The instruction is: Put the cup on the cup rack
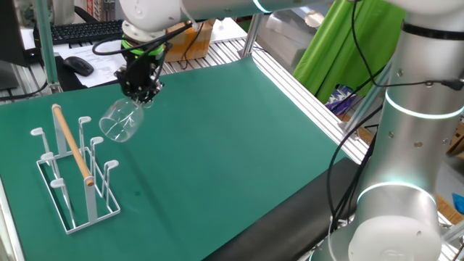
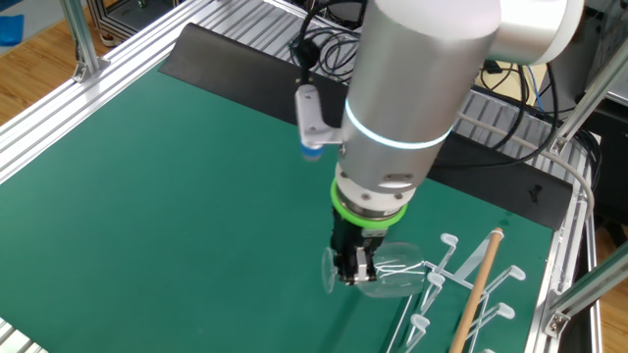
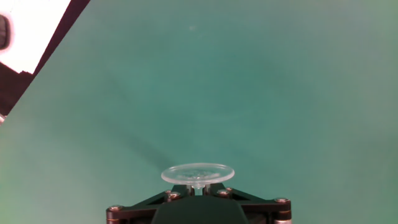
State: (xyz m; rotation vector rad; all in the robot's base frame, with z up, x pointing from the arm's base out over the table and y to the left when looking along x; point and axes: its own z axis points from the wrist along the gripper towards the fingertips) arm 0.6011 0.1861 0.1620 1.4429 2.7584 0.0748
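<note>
Silver arm links (image 1: 406, 145) with pale glowing rings fill the foreground of one fixed view, rising past a black strip at the table's near edge. Behind them stretches the table (image 1: 239, 145), covered by a plain dark green mat with a ribbed aluminium border. Beyond the far edge stand a keyboard (image 1: 87, 32), a mouse (image 1: 78, 65), papers and a cardboard box (image 1: 194, 40); a bright green cloth (image 1: 333, 51) hangs at the right.

Pointing down above the mat, the end effector (image 1: 141, 93) is nearly closed, its fingers pinching the short stem of the cup (image 1: 120, 122). That clear stemmed glass hangs in the air tilted, bowl lower and angled away from the fingers, off the mat. From the hand view, its round foot (image 3: 198, 173) shows just in front of the black fingers.

Just beside the cup stands the cup rack (image 1: 76, 174), white wire with flat-tipped pegs and a light wooden rod along its top. Whether the bowl touches a peg cannot be told. From the other fixed view, wooden floor (image 2: 39, 59) and cables lie beyond the frame
</note>
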